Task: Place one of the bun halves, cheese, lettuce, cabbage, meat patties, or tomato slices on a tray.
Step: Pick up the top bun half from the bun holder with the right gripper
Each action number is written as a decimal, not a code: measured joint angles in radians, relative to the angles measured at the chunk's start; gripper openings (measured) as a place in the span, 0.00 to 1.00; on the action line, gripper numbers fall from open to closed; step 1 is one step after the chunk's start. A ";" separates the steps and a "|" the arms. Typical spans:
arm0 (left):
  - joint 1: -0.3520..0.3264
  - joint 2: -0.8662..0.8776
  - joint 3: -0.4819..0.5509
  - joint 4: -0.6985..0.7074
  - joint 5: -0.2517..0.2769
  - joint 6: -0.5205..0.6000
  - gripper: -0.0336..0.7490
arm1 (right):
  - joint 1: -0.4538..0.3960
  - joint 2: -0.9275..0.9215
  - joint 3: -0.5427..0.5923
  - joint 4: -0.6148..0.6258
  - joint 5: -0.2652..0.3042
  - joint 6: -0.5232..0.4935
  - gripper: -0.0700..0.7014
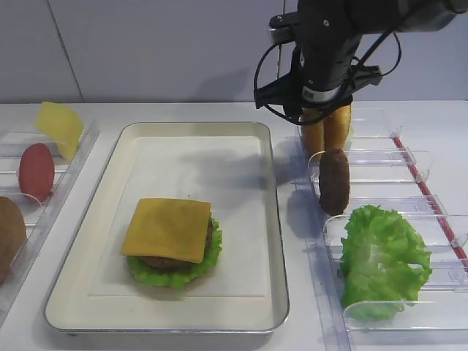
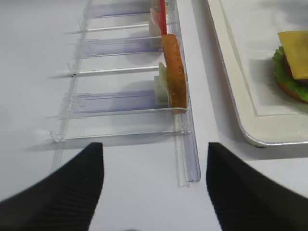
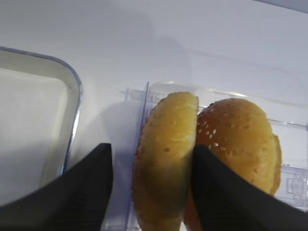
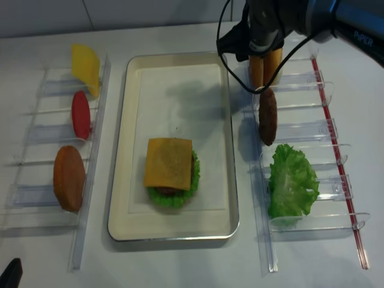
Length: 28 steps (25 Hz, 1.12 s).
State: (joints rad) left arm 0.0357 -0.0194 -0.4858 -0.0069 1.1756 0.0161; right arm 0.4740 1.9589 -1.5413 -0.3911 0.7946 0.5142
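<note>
On the tray [image 1: 88, 285], near its front, a cheese slice [image 1: 167, 229] lay on a patty and lettuce. In the right rack [image 1: 380, 219], nearest stood a lettuce leaf [image 1: 382, 259], then a meat patty [image 1: 335, 180]. Farthest, the right gripper [image 3: 151, 185] straddled the left of two upright bun halves [image 3: 166, 159], jaws not visibly touching it. The left gripper [image 2: 154, 192] stood open.

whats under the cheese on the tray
Under the cheese on the tray a dark patty edge shows, then lettuce frilling out at the front and right. The left wrist view shows a bun at the bottom. The cheese covers the stack's middle.
</note>
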 joint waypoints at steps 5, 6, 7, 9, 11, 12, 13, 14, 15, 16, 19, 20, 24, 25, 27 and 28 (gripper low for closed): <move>0.000 0.000 0.000 0.000 0.000 0.000 0.64 | 0.000 0.007 0.000 -0.012 0.000 0.039 0.53; 0.000 0.000 0.000 0.000 0.000 0.000 0.64 | 0.000 0.007 0.000 -0.012 0.000 0.039 0.52; 0.000 0.000 0.000 0.000 0.000 0.000 0.64 | 0.000 0.007 0.000 -0.012 0.000 0.041 0.50; 0.000 0.000 0.000 0.000 0.000 0.000 0.64 | 0.000 0.007 0.000 -0.012 0.000 0.046 0.47; 0.000 0.000 0.000 0.000 0.000 0.000 0.64 | 0.000 0.007 0.000 -0.012 0.000 0.047 0.46; 0.000 0.000 0.000 0.000 0.000 0.000 0.64 | 0.000 0.007 0.000 -0.012 0.000 0.047 0.46; 0.000 0.000 0.000 0.000 0.000 0.000 0.64 | 0.000 0.007 0.000 -0.012 0.000 0.047 0.46; 0.000 0.000 0.000 0.000 0.000 0.000 0.64 | 0.000 0.007 0.000 -0.012 0.000 0.047 0.46; 0.000 0.000 0.000 0.000 0.000 0.000 0.64 | 0.000 0.007 0.000 -0.012 0.000 0.047 0.46; 0.000 0.000 0.000 0.000 0.000 0.000 0.64 | 0.000 0.007 0.000 -0.012 0.000 0.047 0.46; 0.000 0.000 0.000 0.000 0.000 0.000 0.64 | 0.000 -0.004 0.000 -0.010 0.004 0.048 0.45; 0.000 0.000 0.000 0.000 0.000 0.000 0.64 | 0.000 -0.014 0.000 -0.005 0.004 0.048 0.45; 0.000 0.000 0.000 0.000 0.000 0.000 0.64 | 0.002 -0.097 0.000 0.020 -0.004 0.050 0.45; 0.000 0.000 0.000 0.000 0.000 0.000 0.64 | 0.002 -0.124 0.000 0.022 -0.004 0.050 0.45; 0.000 0.000 0.000 0.000 0.000 0.000 0.64 | 0.002 -0.175 0.000 0.030 -0.004 0.050 0.45; 0.000 0.000 0.000 0.000 0.000 0.000 0.64 | 0.002 -0.203 0.000 0.035 -0.004 0.050 0.45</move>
State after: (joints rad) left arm 0.0357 -0.0194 -0.4858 -0.0069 1.1756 0.0161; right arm 0.4763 1.7562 -1.5413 -0.3561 0.7903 0.5637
